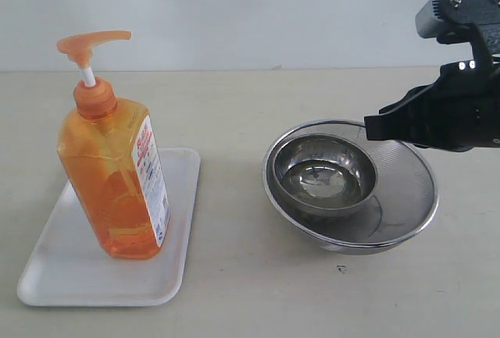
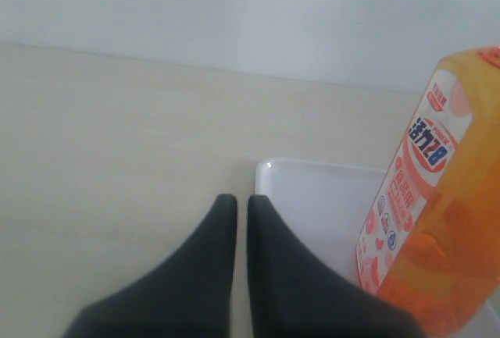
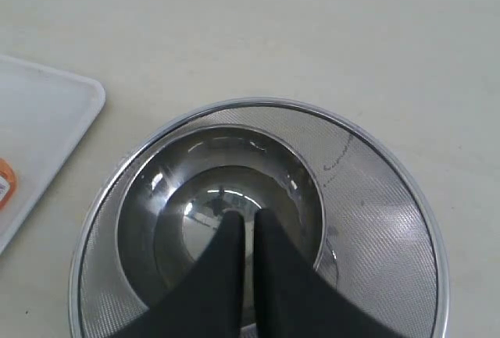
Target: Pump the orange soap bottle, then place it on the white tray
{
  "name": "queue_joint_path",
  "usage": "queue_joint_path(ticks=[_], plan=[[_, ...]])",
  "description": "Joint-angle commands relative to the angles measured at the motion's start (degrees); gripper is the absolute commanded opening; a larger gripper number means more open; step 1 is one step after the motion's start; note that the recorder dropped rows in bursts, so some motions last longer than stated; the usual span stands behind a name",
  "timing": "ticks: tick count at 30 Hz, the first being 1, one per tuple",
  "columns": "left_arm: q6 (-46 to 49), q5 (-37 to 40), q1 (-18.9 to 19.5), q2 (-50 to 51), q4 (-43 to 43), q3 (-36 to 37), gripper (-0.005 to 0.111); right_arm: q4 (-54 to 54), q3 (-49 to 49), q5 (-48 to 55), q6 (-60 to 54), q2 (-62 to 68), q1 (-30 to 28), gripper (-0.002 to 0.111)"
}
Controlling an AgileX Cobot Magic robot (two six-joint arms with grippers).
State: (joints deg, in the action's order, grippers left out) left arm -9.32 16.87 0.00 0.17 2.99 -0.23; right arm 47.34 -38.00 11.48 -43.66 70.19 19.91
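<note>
The orange soap bottle (image 1: pixel 113 174) stands upright on the white tray (image 1: pixel 62 268) at the left, its pump head up and its white-and-red label facing right. In the left wrist view the bottle (image 2: pixel 445 221) rises beside the tray's corner (image 2: pixel 312 197). My left gripper (image 2: pixel 242 200) is shut and empty, with its tips over the tray's edge; it is outside the exterior view. My right gripper (image 1: pixel 371 127) is shut on nothing and hovers above the steel bowls (image 3: pixel 248 217).
A small steel bowl (image 1: pixel 328 174) sits inside a wider mesh strainer bowl (image 1: pixel 398 197) right of centre. Bare beige tabletop lies between the tray and the bowls. In the right wrist view, the tray's corner (image 3: pixel 39 119) shows beside the strainer (image 3: pixel 383 221).
</note>
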Motion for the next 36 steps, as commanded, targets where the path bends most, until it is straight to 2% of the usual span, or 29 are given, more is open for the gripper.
queue_joint_path(ticks=[1,8,11,15,20,24,26,30,36], plan=[[0.4,0.21,-0.05,-0.17,-0.61,0.23,0.005,0.01,0.14,-0.08,-0.16,-0.44,0.02,0.0],[0.4,0.21,-0.05,-0.17,-0.61,0.23,0.005,0.01,0.14,-0.09,-0.16,-0.28,0.02,0.0],[0.4,0.33,0.0,-0.17,-0.62,0.23,0.005,2.09,0.0,-3.58,1.57,-2.38,0.02,0.0],[0.4,0.33,0.0,-0.17,-0.62,0.23,0.005,3.26,0.0,-7.31,4.87,-9.17,0.02,0.0],[0.4,0.33,0.0,-0.17,-0.62,0.23,0.005,3.14,1.85,-6.68,4.27,-21.02,-0.09,0.0],[0.4,0.33,0.0,-0.17,-0.62,0.23,0.005,3.05,8.35,-6.8,4.14,-34.39,-2.51,0.0],[0.4,0.23,0.0,-0.17,-0.62,0.23,0.005,3.05,14.95,-7.18,4.14,-44.53,-6.43,0.0],[0.4,0.23,0.0,-0.17,-0.62,0.23,0.005,3.3,23.26,-8.77,4.7,-56.05,-10.8,0.0],[0.4,0.34,0.0,-0.17,-0.62,0.23,0.005,3.3,33.96,-9.22,6.28,-70.19,-13.04,0.0]])
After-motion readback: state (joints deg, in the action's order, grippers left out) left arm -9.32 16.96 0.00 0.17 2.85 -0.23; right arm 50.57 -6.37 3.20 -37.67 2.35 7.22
